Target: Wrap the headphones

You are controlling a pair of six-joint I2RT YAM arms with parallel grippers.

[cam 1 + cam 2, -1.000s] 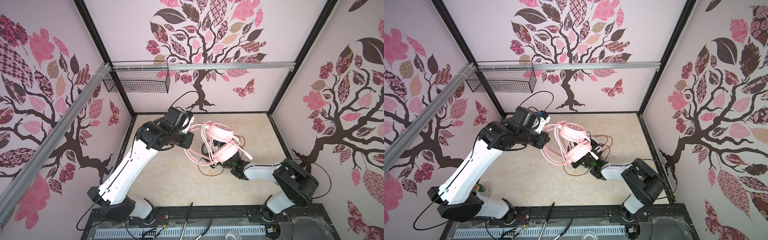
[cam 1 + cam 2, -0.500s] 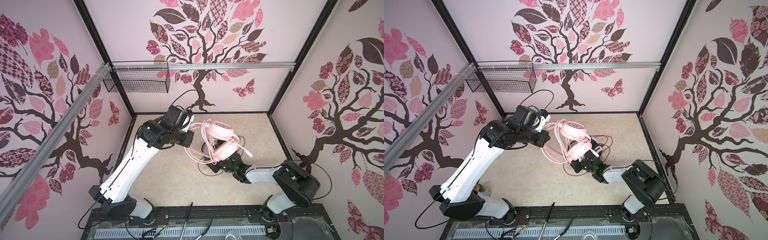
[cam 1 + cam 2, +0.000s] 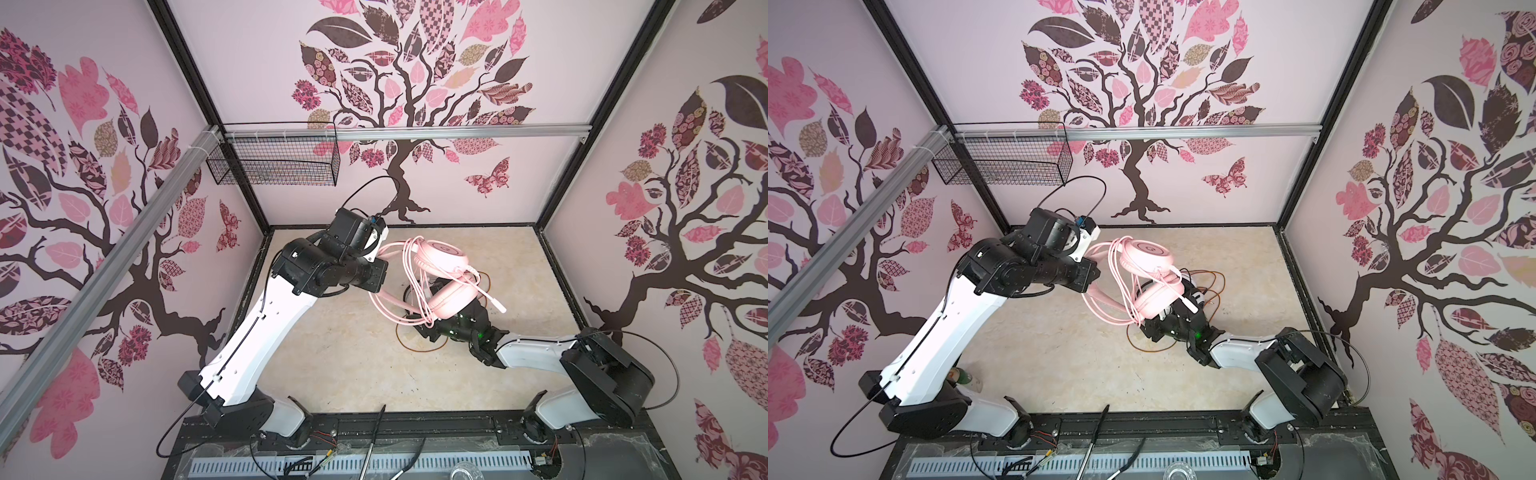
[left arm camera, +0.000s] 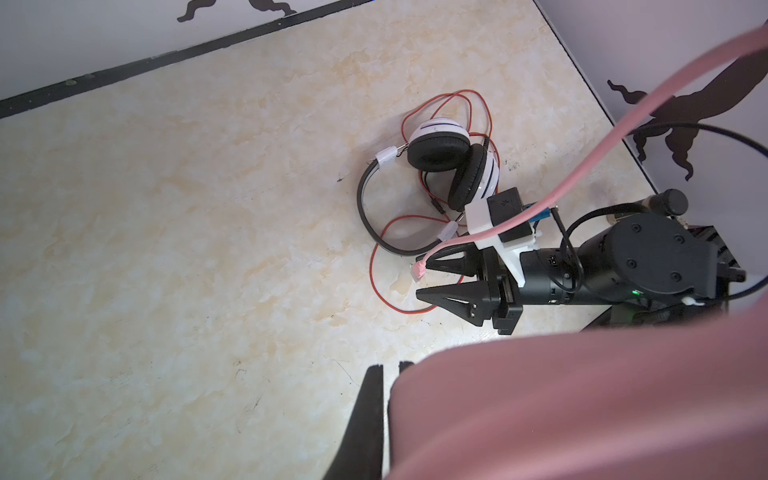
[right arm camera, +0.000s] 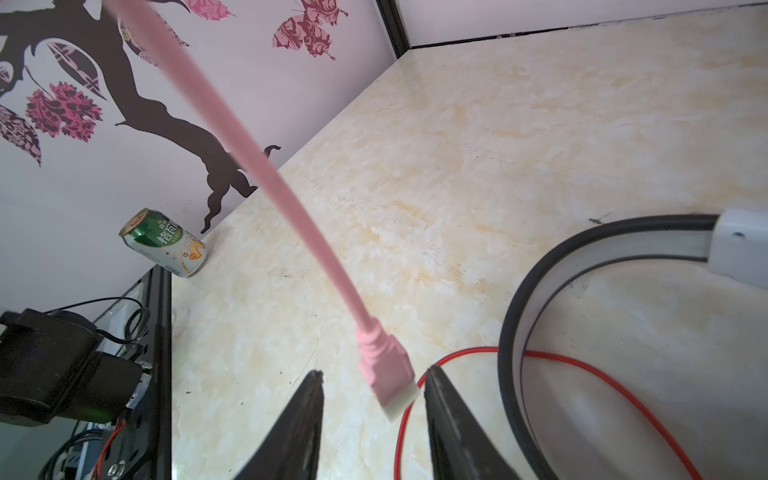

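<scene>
The pink headphones (image 3: 442,258) (image 3: 1146,255) hang in the air over the table's middle. Their pink cord (image 3: 409,274) is looped several times round the band between the earcups. My left gripper (image 3: 379,272) (image 4: 390,365) is shut on their headband, which fills the left wrist view as a pink blur. The cord's plug (image 5: 388,374) (image 4: 419,270) dangles loose between the fingers of my open right gripper (image 5: 374,372) (image 4: 422,277) (image 3: 422,327), low under the pink earcups. The white-and-black headphones (image 4: 440,145) (image 5: 582,249) lie on the table with their orange-red cord (image 4: 386,232) (image 5: 582,361) sprawled around them.
A green can (image 5: 166,243) (image 3: 963,376) lies by the left wall near the left arm's base. A black wire basket (image 3: 274,160) hangs on the back wall under an aluminium rail. Walls close the table on three sides.
My right gripper has opened and let go of the pink plug, after sliding a little rightward and toward the front under the pink headphones. The left gripper has kept its hold, barely moving.
</scene>
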